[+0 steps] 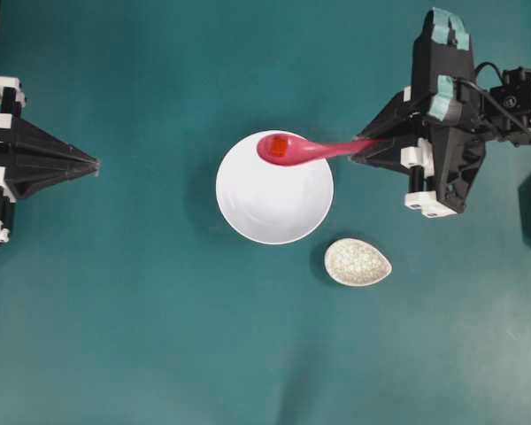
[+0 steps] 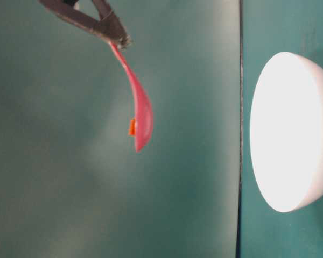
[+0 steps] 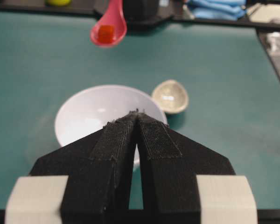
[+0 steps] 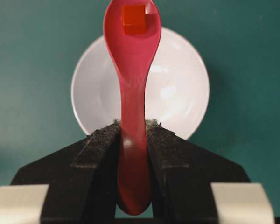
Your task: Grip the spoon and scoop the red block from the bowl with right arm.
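Observation:
The pink-red spoon (image 1: 305, 150) hangs in the air above the white bowl (image 1: 274, 199), held by its handle. My right gripper (image 1: 361, 152) is shut on that handle (image 4: 133, 154), with the scoop pointing away over the bowl's upper rim. The tiny red block (image 1: 279, 147) lies in the scoop (image 4: 133, 23). In the table-level view the spoon (image 2: 139, 110) is well clear of the bowl (image 2: 290, 131), and the block (image 2: 132, 127) shows at the scoop's edge. My left gripper (image 1: 96, 164) rests at the left, shut and holding nothing; its fingertips (image 3: 138, 114) meet.
A small speckled grey oval dish (image 1: 357, 262) sits on the teal table just right of and below the bowl. The same dish (image 3: 170, 96) appears beyond the bowl in the left wrist view. Clutter lines the table's far edge (image 3: 214, 9).

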Robot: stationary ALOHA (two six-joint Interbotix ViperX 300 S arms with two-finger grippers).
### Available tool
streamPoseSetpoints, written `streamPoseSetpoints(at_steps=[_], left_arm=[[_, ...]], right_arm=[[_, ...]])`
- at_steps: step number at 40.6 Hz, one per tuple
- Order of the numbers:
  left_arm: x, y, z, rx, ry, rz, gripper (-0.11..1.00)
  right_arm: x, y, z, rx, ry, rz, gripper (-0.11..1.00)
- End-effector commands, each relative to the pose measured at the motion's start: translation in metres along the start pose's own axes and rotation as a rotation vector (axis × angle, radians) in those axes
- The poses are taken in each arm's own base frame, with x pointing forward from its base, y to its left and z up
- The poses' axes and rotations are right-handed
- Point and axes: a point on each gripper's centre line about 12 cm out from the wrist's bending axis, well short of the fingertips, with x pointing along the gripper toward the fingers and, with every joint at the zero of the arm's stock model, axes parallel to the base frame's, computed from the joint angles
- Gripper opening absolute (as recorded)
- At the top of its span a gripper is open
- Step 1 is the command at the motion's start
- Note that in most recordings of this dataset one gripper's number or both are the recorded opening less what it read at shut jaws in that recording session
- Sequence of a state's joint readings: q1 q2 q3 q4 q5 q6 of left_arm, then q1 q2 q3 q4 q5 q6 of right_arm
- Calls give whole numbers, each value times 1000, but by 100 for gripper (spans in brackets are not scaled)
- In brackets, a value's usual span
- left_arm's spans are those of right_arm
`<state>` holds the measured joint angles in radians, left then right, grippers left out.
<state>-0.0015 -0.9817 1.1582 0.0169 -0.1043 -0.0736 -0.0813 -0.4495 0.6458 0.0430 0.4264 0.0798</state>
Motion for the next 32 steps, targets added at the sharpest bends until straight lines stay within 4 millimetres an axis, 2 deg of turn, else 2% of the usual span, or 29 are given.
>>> streamPoseSetpoints(at_steps=[1,32], left_arm=[[1,0,8,3,-25,0,0],[2,0,7,12,-20,0,0]], right_arm=[[-7,2,15,-5,-55,5,22],[-6,2,13,-4,-41,5,22]])
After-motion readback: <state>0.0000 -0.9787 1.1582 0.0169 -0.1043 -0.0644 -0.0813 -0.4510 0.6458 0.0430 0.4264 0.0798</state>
